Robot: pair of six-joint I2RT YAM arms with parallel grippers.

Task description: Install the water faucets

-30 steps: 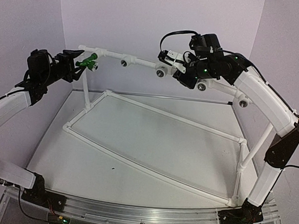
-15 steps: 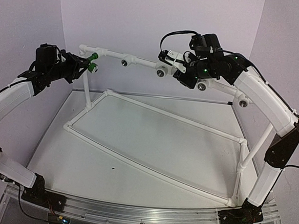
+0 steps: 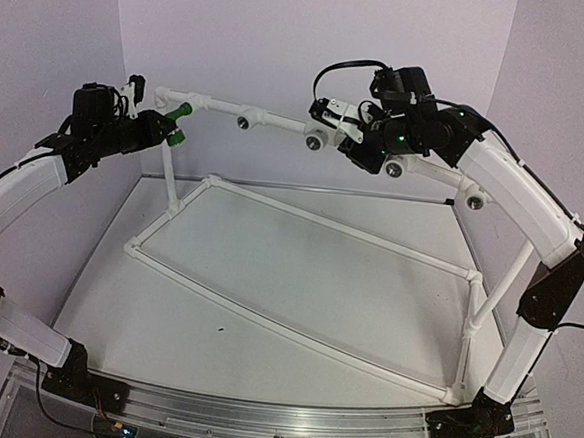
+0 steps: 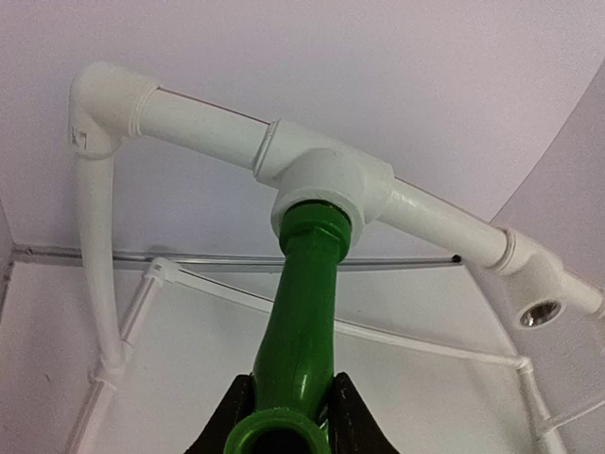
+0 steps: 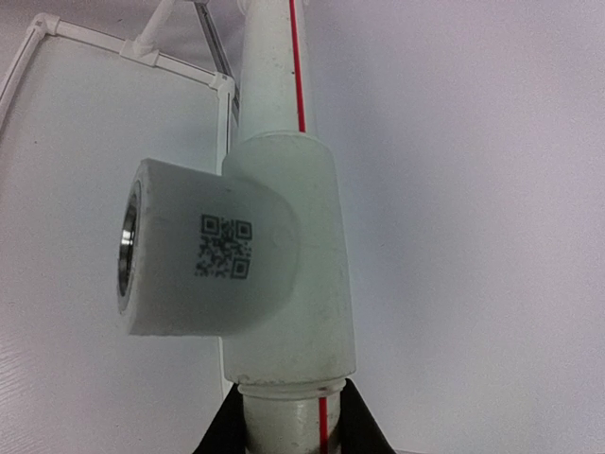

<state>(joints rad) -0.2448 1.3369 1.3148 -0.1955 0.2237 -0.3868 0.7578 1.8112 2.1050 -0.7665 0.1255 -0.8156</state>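
A green water faucet (image 3: 179, 111) (image 4: 302, 312) sticks out of the leftmost white tee fitting (image 3: 194, 102) (image 4: 326, 180) on the raised pipe rail, its threaded end inside the socket. My left gripper (image 3: 163, 125) (image 4: 291, 383) is shut on the faucet's body, one finger on each side. My right gripper (image 3: 349, 143) (image 5: 288, 402) is shut on the white pipe (image 5: 284, 421) with a red stripe, just below another tee fitting (image 3: 316, 138) (image 5: 284, 274). That tee's metal-lined socket faces left and holds nothing.
A white pipe frame (image 3: 302, 220) stands on the table, with a post partway along each short side. Further tee fittings with open sockets sit along the top rail (image 3: 244, 121) (image 3: 396, 168) (image 3: 474, 200). Purple walls close in at the back and both sides.
My left gripper has shut on the green faucet and its wrist has turned; the arm has shifted slightly toward the rail. The right arm has not moved.
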